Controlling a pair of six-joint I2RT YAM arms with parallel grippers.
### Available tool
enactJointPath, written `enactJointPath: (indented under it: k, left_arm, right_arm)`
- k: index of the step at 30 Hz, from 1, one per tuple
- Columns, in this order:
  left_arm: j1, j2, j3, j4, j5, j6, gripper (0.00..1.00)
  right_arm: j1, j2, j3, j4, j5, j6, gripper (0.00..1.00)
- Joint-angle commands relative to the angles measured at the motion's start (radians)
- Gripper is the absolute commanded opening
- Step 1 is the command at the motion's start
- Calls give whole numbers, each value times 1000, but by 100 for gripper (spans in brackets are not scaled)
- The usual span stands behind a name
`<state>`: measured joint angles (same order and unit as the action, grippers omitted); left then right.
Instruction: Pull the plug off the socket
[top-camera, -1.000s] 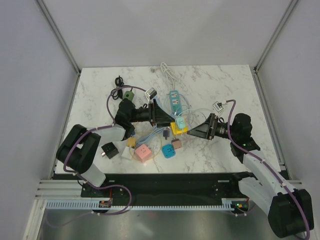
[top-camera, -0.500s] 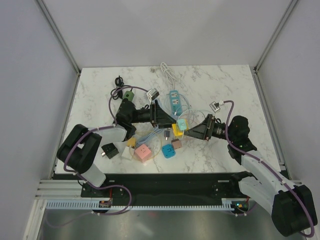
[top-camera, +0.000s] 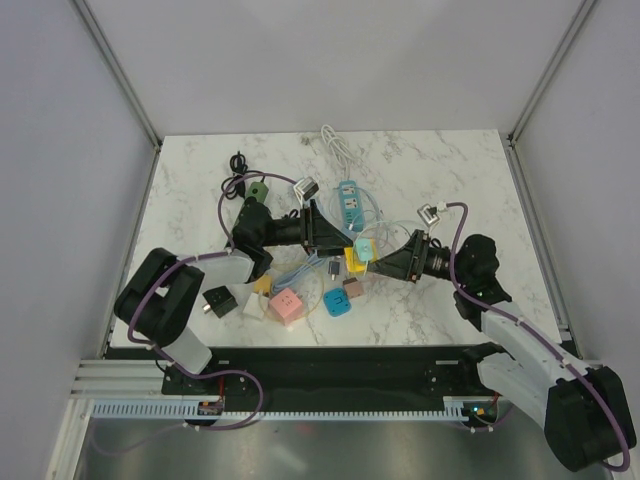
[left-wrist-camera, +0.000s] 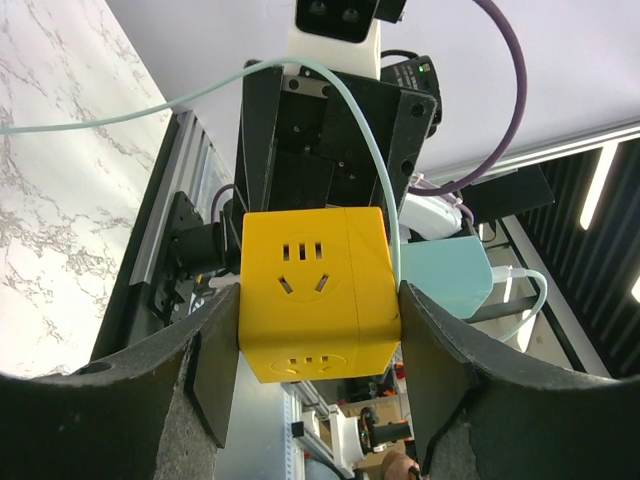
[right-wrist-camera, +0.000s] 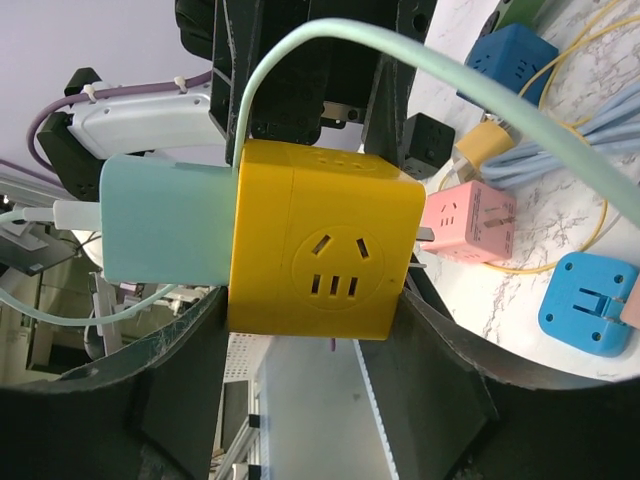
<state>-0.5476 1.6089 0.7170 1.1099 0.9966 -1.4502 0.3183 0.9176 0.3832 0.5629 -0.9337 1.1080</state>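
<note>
A yellow socket cube (top-camera: 354, 260) hangs above the table's middle with a pale teal plug (top-camera: 363, 246) stuck in one side and a teal cord running off it. My left gripper (top-camera: 343, 250) is shut on the cube; in the left wrist view the cube (left-wrist-camera: 315, 290) fills the gap between the fingers (left-wrist-camera: 215, 360) and the plug (left-wrist-camera: 445, 280) shows at the right. My right gripper (top-camera: 373, 263) is shut on the cube too. In the right wrist view its fingers (right-wrist-camera: 435, 370) stand on either side of the cube (right-wrist-camera: 320, 255), with the plug (right-wrist-camera: 165, 220) at the left.
Under the held cube lie a pink cube (top-camera: 287, 305), a blue cube (top-camera: 336, 302), a black cube (top-camera: 218, 298) and tangled yellow and blue cords. A teal power strip (top-camera: 348, 200), a white cable (top-camera: 335, 145) and a green cube (top-camera: 259, 190) lie farther back.
My right gripper has moved left until its fingers flank the yellow cube. My left gripper has held the cube nearly still.
</note>
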Motion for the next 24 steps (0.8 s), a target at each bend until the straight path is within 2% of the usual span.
enactJointPath:
  k: [1, 2, 3, 4, 6, 7, 8, 9, 11, 12, 14, 16, 19, 21, 22, 23, 24]
  left_arm:
    - [-34, 0, 21, 71, 8, -26, 2]
    - [-35, 3, 19, 71, 8, -24, 2]
    - [-34, 3, 18, 67, 7, -21, 2]
    - [-34, 2, 12, 58, 7, -15, 2]
    - [-32, -12, 12, -36, 8, 39, 18]
    - [-25, -38, 15, -95, 5, 69, 25]
    - [-17, -55, 18, -231, 4, 152, 38]
    - [3, -79, 24, -331, -1, 206, 43]
    - [27, -150, 56, -514, -33, 321, 57]
    - [52, -168, 74, -708, -64, 432, 60]
    - [84, -208, 130, -856, -90, 557, 64]
    - [98, -222, 176, -994, -116, 629, 67]
    - [103, -242, 209, -1085, -150, 668, 70]
    - [103, -250, 206, -1070, -142, 669, 68]
    - [104, -242, 203, -1055, -130, 656, 45]
    - [101, -235, 200, -1041, -119, 650, 30]
    - [103, -225, 194, -1032, -118, 643, 23]
  right_arm:
    - [25, 9, -20, 100, 35, 21, 66]
    - [36, 16, -23, 104, 38, 19, 60]
    - [38, 18, -21, 107, 41, 18, 50]
    - [39, 20, -21, 106, 52, 15, 26]
    - [41, 14, -12, 79, 68, -25, 2]
    - [39, 10, -4, 2, 76, -54, 0]
    - [41, -8, 22, -55, 108, -89, 0]
    - [41, -20, 37, -183, 128, -178, 0]
    - [41, -55, 93, -309, 194, -265, 0]
    - [41, -66, 117, -437, 220, -349, 0]
    - [41, -85, 167, -586, 286, -424, 0]
    - [39, -91, 207, -664, 321, -500, 0]
    - [41, -79, 238, -771, 384, -560, 0]
    - [41, -69, 238, -802, 392, -573, 0]
    - [41, -69, 234, -798, 385, -568, 0]
    - [41, -71, 218, -770, 374, -560, 0]
    - [41, -72, 215, -761, 359, -554, 0]
